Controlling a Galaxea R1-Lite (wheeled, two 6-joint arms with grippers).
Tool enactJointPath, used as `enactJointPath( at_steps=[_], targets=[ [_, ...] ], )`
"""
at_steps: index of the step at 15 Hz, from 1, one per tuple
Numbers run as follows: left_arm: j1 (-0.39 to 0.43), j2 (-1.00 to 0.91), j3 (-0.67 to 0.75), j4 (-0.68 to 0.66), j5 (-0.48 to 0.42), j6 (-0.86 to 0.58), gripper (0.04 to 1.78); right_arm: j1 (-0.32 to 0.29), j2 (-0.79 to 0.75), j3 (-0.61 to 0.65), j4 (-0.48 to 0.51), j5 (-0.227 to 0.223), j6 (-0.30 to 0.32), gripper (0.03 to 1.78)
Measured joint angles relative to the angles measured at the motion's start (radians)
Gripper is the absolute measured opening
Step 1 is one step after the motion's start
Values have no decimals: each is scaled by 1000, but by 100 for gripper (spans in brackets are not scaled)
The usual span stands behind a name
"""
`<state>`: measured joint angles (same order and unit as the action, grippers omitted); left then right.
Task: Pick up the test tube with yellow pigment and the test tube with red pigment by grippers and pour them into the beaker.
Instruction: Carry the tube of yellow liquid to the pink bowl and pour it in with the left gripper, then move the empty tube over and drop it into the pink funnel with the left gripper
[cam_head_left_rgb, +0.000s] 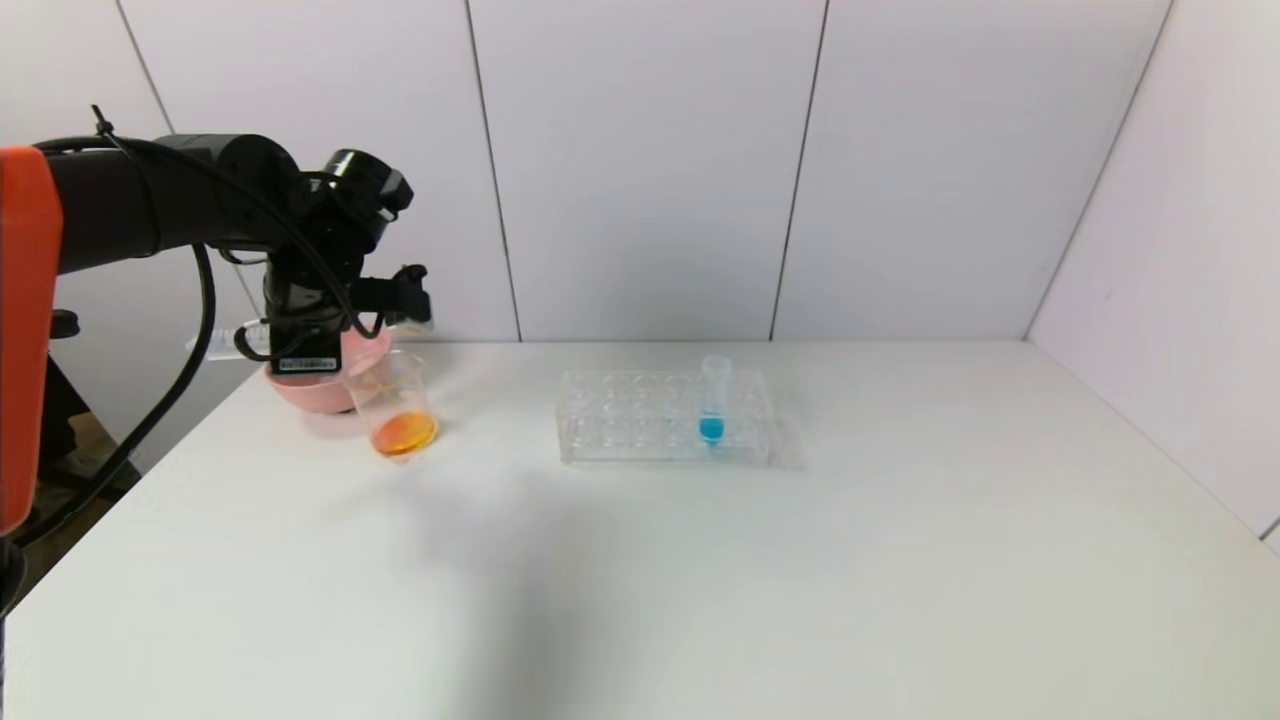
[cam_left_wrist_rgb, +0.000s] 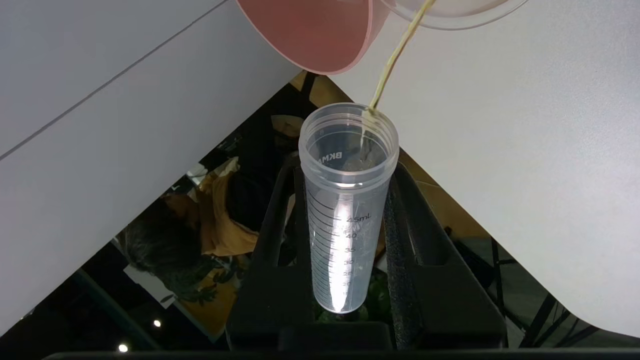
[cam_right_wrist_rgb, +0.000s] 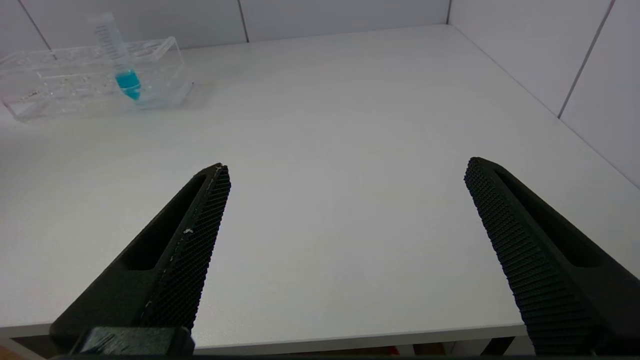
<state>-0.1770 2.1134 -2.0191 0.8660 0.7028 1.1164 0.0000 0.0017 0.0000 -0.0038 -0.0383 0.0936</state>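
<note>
My left gripper (cam_head_left_rgb: 398, 296) is shut on the test tube with yellow pigment (cam_left_wrist_rgb: 345, 220), a clear graduated tube that is tipped over. A thin yellow stream (cam_left_wrist_rgb: 395, 55) runs from the tube's mouth into the beaker (cam_head_left_rgb: 392, 400), which stands at the table's far left and holds orange liquid. In the left wrist view the black fingers (cam_left_wrist_rgb: 415, 240) press both sides of the tube, and the beaker's rim (cam_left_wrist_rgb: 450, 15) shows beyond it. The tube looks almost empty. The test tube with red pigment is not in view. My right gripper (cam_right_wrist_rgb: 345, 167) is open and empty, low over the table's front edge.
A pink bowl (cam_head_left_rgb: 310, 392) stands right behind the beaker and shows in the left wrist view (cam_left_wrist_rgb: 315, 35). A clear tube rack (cam_head_left_rgb: 640, 420) at the table's middle back holds one blue-liquid tube (cam_head_left_rgb: 712, 400). The white table (cam_head_left_rgb: 700, 580) meets walls at the back and right.
</note>
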Motion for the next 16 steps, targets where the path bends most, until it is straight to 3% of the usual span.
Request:
enactJointPath(
  at_steps=[6, 9, 13, 16],
  targets=[
    [-16, -7, 0, -40, -23, -10, 43, 0, 0, 0, 0, 0, 0, 171],
    [21, -19, -1, -145, -193, -65, 43, 0, 0, 0, 0, 0, 0, 171],
    [119, -21, 23, -373, -498, -379, 43, 0, 0, 0, 0, 0, 0, 171],
    [145, -41, 72, -508, -551, -702, 43, 0, 0, 0, 0, 0, 0, 171]
  ],
)
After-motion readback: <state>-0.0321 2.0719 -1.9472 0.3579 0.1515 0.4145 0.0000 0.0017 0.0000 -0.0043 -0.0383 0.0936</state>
